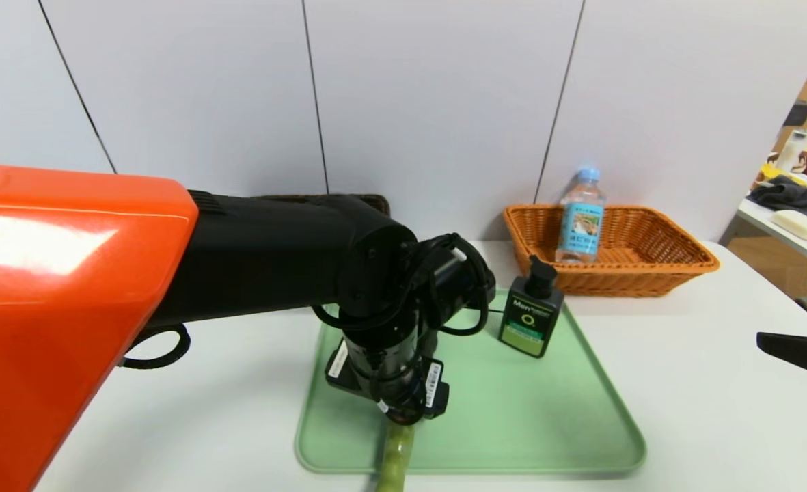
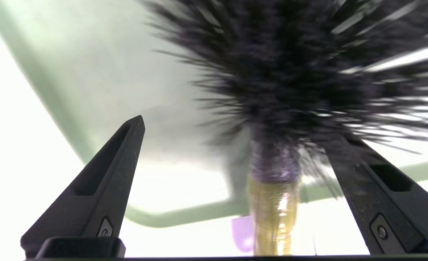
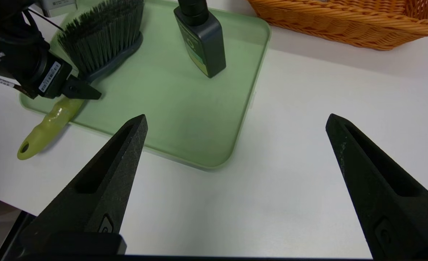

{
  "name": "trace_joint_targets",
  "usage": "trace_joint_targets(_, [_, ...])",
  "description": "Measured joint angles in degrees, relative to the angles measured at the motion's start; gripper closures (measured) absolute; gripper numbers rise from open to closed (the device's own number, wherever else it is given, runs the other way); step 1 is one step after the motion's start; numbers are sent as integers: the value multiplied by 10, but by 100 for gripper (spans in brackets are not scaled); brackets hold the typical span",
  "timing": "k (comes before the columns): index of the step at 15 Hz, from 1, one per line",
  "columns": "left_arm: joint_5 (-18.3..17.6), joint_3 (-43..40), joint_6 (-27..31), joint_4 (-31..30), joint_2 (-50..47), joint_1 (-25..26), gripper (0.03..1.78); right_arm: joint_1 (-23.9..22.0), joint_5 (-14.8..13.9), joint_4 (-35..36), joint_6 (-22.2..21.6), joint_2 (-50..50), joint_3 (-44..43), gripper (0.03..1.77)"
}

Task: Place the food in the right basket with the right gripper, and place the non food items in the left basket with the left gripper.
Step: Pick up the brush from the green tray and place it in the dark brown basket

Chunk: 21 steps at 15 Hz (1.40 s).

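1 scrub brush (image 3: 101, 40), 1 pump bottle (image 1: 530, 319) on tray (image 1: 546, 424) | 1 water bottle (image 1: 581, 217) in orange basket (image 1: 663, 273) | left claw (image 2: 235, 174) spread wide astride brush neck, gripping nothing | right claw (image 3: 235, 174) wide, empty

A small clear plastic water bottle (image 1: 581, 217) with a light blue cap is standing upright inside the shallow orange-tan wicker basket (image 1: 676, 270), right of centre. A squat black pump bottle (image 1: 531, 318) with a green label is standing mid-frame. An olive-handled scrub brush (image 3: 90, 50) with dark bristles is lying at the right wrist view's upper left. The dark brown wicker basket (image 1: 373, 202) is peeking out behind.
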State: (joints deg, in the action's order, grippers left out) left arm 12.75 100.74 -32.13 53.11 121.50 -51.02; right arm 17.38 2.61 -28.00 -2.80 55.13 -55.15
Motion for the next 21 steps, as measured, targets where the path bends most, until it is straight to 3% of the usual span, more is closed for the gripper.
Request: trace_joint_targets(21, [-20, -10, -9, 1, -4, -16, 12, 0, 0, 0, -1, -7, 2, 10])
